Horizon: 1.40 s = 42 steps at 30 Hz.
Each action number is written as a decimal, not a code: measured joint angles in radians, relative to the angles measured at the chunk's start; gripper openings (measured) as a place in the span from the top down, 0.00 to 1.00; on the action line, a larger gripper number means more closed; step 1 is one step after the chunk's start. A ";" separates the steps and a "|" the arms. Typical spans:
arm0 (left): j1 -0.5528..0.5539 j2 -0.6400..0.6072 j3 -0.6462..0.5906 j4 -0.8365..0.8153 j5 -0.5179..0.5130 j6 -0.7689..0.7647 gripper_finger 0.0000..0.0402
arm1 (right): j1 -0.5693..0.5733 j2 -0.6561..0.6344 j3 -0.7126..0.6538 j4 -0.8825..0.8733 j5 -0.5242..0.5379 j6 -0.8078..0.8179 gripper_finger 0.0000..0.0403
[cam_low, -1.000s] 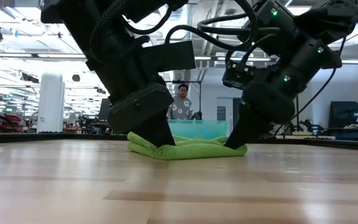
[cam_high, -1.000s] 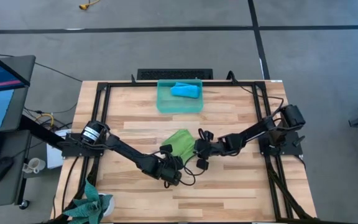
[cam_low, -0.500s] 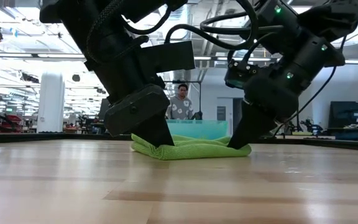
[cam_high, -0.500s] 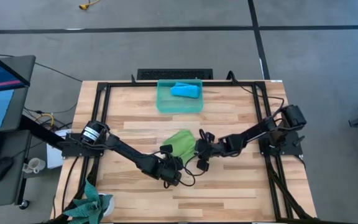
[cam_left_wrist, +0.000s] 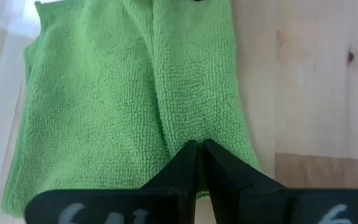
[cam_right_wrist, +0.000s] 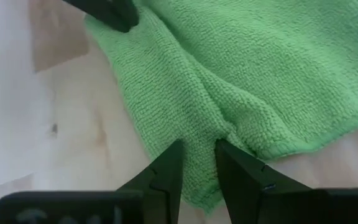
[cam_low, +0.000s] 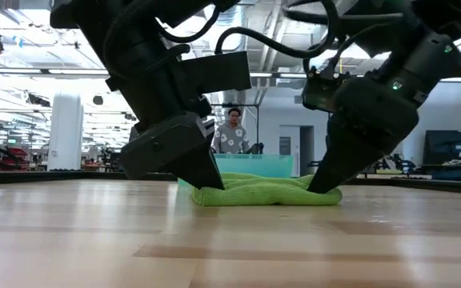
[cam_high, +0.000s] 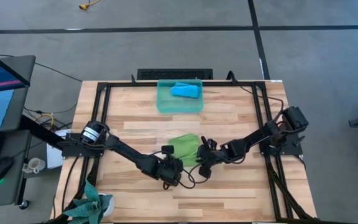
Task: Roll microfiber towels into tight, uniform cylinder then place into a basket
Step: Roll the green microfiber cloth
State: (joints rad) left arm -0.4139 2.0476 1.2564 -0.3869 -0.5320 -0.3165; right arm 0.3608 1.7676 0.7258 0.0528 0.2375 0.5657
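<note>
Both claws are down on the green towel [cam_high: 186, 147] mid-surface: left claw [cam_left_wrist: 199, 163] pinched shut on its edge, right claw [cam_right_wrist: 197, 163] narrowly parted around a fold. Straightening's underway; next, both should turn the edge over evenly. Blue towel [cam_high: 185, 91] already sits in the basket [cam_high: 163, 102].

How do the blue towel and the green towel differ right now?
The blue towel lies bunched inside the basket; the green towel lies folded on the table. The blue is untouched, while the left gripper pinches the green's edge and the right gripper is part open around a fold. Both are soft cloths.
</note>
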 joint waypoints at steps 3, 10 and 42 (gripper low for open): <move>-0.006 0.000 0.000 0.002 0.004 0.010 0.95 | 0.019 0.000 0.000 0.001 0.000 0.038 0.70; -0.025 -0.001 0.002 0.005 0.035 0.006 0.95 | 0.048 0.003 0.009 0.011 -0.011 0.065 0.70; -0.032 -0.001 0.002 -0.010 0.031 -0.001 0.95 | 0.027 -0.131 0.044 -0.145 -0.106 0.000 0.48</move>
State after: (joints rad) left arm -0.4458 2.0464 1.2579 -0.3973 -0.5009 -0.3176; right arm 0.3883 1.6370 0.7697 -0.0925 0.1318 0.5655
